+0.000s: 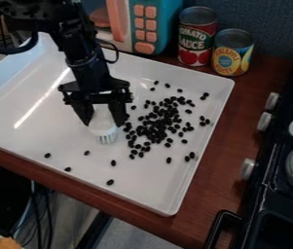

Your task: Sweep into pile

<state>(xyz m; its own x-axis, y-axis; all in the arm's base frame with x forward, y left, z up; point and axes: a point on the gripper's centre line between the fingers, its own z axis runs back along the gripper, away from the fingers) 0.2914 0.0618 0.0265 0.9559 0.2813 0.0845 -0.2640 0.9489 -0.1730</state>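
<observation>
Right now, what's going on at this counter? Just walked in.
The robot's gripper has a small white brush between its fingers, bristles pointing down, just beside a loose heap of small black beans in a big white tray. Sweeping them into a pile, by the task. Not done: the heap is ragged, several beans lie loose around its edges, and five strays sit well apart from it, toward the tray's near side.

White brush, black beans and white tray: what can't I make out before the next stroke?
All in the camera view:
- Brush: upper handle hidden by the gripper.
- Bristle tips: too small to tell whether they touch the tray.
- Beans: those underneath hidden by overlapping ones, so no sure count.
- Tray: left end cut off by the picture's edge; back rim partly behind the arm.
</observation>
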